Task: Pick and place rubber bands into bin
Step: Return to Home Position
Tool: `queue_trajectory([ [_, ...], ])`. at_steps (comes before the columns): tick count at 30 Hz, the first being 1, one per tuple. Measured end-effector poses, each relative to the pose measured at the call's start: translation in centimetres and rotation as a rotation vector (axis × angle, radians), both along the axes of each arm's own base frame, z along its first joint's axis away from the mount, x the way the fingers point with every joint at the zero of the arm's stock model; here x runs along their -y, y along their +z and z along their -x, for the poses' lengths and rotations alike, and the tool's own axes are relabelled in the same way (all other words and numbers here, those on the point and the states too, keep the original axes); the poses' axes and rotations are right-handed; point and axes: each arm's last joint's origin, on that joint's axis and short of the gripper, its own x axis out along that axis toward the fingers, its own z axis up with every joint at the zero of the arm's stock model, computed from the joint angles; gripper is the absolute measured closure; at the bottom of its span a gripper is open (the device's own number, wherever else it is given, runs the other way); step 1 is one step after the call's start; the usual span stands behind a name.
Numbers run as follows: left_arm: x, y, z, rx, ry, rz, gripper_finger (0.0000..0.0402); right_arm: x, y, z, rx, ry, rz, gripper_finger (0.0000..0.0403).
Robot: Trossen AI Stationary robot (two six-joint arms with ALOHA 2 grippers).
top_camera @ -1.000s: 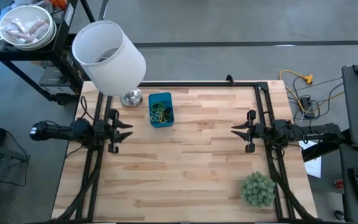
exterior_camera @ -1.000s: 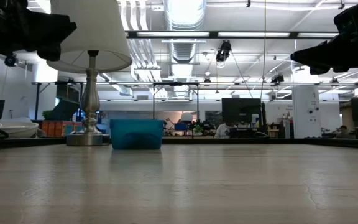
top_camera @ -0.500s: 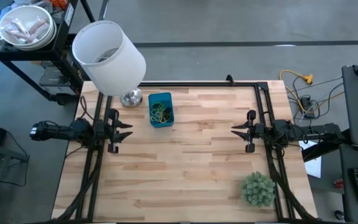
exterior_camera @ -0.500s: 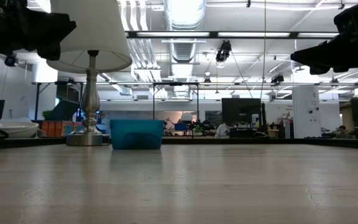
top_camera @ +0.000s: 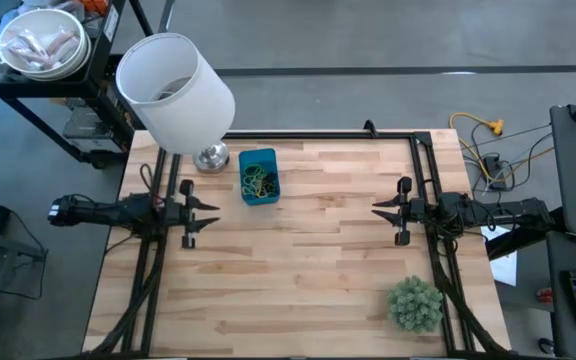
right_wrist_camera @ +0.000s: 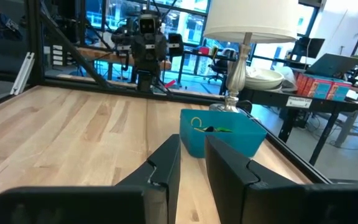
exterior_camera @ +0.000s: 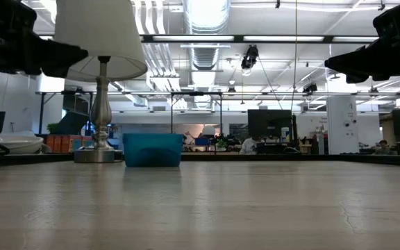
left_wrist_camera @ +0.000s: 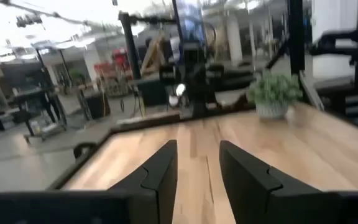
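Now both arms' jaws hang slightly spread, empty, lamp (top_camera: 173, 88) crowding the bin (top_camera: 260, 201) of rubber bands (top_camera: 256, 180).

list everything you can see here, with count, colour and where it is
rubber bands: several, green, yellow and dark, inside the bin
bin: one, blue, far left part of the table, beside the lamp
lamp: one, white shade on a silver stand, far left corner
plant: one, green, near right corner
table: one, light wood with a black frame
bowl: one, white, on a cart beyond the table's left corner
cable: one, yellow, on the floor at the right
left pincer: dark, open, raised over the table's left edge
right pincer: dark, open, raised over the right edge
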Motion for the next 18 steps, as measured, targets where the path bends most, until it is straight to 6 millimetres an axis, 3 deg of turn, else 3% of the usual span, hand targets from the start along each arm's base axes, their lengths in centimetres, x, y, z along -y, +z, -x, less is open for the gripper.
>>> queue_trajectory([
  [8,-0.18,-0.28,-0.02,-0.033,0.023,-0.1,0.0297,0.0,0.0,0.0,0.0,0.0,0.001,0.0335],
  [18,-0.18,-0.28,-0.02,-0.033,0.025,-0.096,0.0297,0.0,0.0,0.0,0.0,0.0,0.001,0.0335],
])
